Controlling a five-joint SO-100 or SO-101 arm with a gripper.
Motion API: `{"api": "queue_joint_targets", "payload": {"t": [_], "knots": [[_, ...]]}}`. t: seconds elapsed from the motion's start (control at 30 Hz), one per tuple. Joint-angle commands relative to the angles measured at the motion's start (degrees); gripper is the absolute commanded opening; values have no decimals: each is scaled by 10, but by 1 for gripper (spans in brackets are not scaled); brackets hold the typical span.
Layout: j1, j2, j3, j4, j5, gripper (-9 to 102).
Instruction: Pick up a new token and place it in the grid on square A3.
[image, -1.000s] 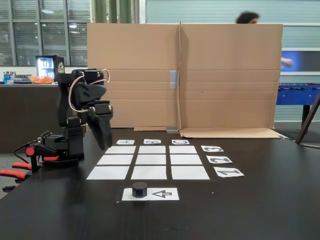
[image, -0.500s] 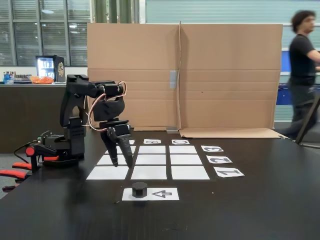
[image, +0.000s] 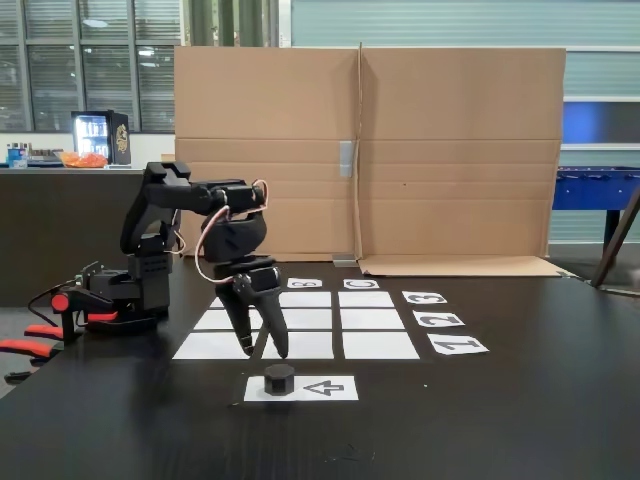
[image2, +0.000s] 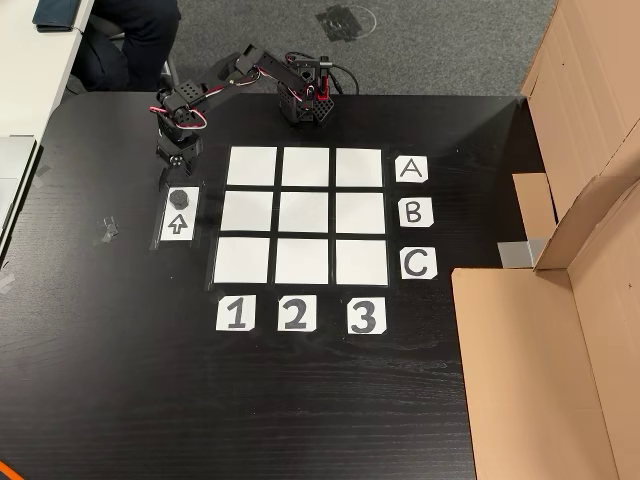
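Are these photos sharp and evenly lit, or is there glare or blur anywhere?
In the fixed view, the black table has a soft sheen toward the back, and the token and the robot's hand look sharp. In the other view, the light is even, the grid is bright white, and its labels read clearly.

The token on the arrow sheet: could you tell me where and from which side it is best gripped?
Grip the token across two opposite flat sides of its hexagonal body, coming straight down from above. It stands upright and alone on the sheet, with the open gripper already close above it.
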Motion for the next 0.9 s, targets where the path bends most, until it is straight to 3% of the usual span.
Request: {"api": "queue_joint_targets", "payload": {"t": [0.0, 0.87], "knots": [[-12, -10, -35, 1, -7, 33], [-47, -102, -116, -8, 4, 33]]}}
